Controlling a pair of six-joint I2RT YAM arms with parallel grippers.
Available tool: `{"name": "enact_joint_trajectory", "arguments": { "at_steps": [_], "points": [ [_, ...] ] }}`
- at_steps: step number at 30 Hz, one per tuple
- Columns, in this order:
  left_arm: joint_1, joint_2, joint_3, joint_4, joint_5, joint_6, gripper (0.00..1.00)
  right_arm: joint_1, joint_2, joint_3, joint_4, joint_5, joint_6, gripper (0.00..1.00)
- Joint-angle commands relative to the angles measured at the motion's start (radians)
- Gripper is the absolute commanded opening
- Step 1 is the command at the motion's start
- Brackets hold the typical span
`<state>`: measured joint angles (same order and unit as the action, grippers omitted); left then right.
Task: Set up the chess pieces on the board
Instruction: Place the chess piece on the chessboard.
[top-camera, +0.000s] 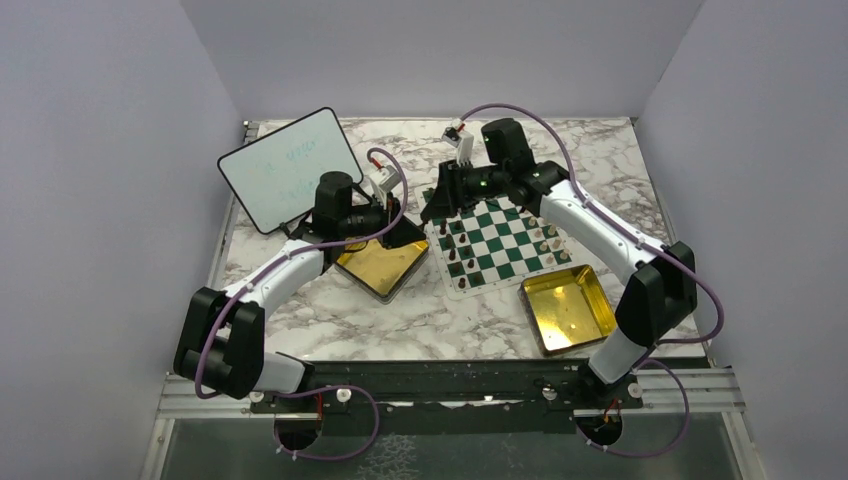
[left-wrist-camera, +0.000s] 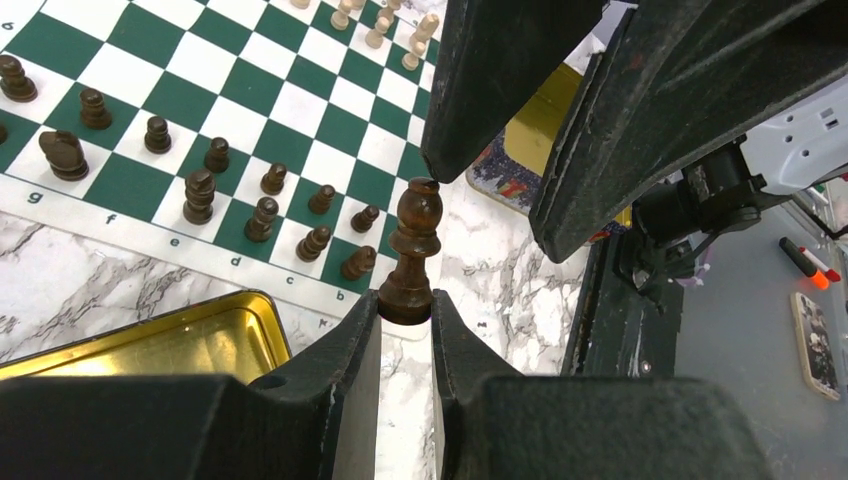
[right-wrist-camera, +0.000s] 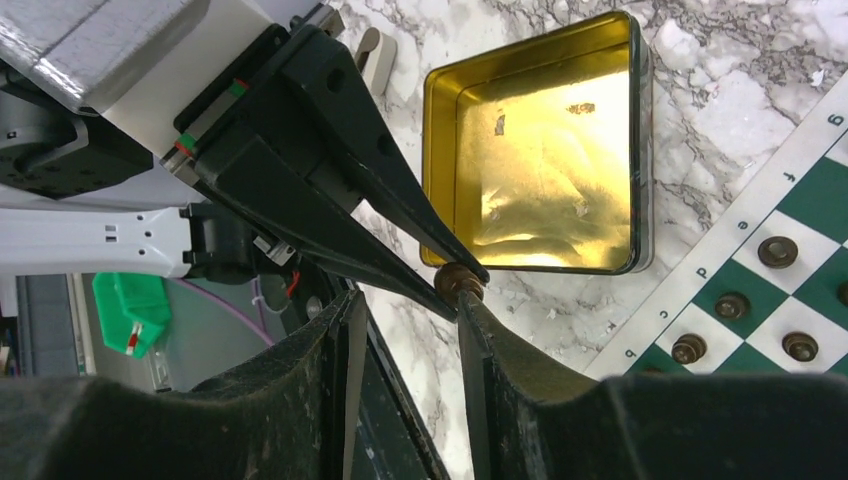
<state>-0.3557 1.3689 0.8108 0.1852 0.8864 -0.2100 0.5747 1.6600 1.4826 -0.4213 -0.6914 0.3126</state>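
Note:
My left gripper (left-wrist-camera: 405, 305) is shut on the base of a dark brown chess piece (left-wrist-camera: 415, 250), held upright in the air beside the corner of the green and white board (left-wrist-camera: 250, 90). My right gripper (right-wrist-camera: 408, 298) stands open at the head of that piece (right-wrist-camera: 458, 283), with one fingertip touching it and nothing between its jaws. Both grippers meet off the board's left corner (top-camera: 432, 215) in the top view. Several dark pieces (left-wrist-camera: 200, 190) stand along the left side, and cream ones (left-wrist-camera: 385, 25) along the right side.
One open gold tin (top-camera: 380, 262) lies under the left arm, left of the board. Another gold tin (top-camera: 568, 308) sits in front of the board on the right. A white whiteboard (top-camera: 285, 170) with a black rim leans at the back left.

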Motion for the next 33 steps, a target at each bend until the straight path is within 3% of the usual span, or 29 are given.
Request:
{"name": "enact_joint_trajectory", "arguments": {
  "at_steps": [1, 13, 27, 29, 33],
  "points": [
    [-0.005, 0.011, 0.021, -0.009, 0.018, 0.05, 0.1, 0.003, 0.022, 0.009, -0.054, -0.054, -0.025, 0.43],
    [-0.017, 0.008, 0.013, -0.01, 0.031, 0.066, 0.1, 0.003, 0.049, 0.007, -0.066, -0.03, -0.022, 0.44],
    [-0.035, -0.01, -0.008, -0.009, 0.037, 0.088, 0.1, 0.002, 0.05, -0.018, -0.057, -0.045, -0.014, 0.18],
    [-0.035, -0.015, -0.009, -0.009, 0.038, 0.093, 0.1, 0.002, 0.053, -0.018, -0.065, -0.044, -0.018, 0.18],
    [-0.037, -0.021, -0.007, -0.009, 0.04, 0.105, 0.1, 0.003, 0.053, -0.015, -0.06, -0.043, -0.012, 0.29]
  ]
}}
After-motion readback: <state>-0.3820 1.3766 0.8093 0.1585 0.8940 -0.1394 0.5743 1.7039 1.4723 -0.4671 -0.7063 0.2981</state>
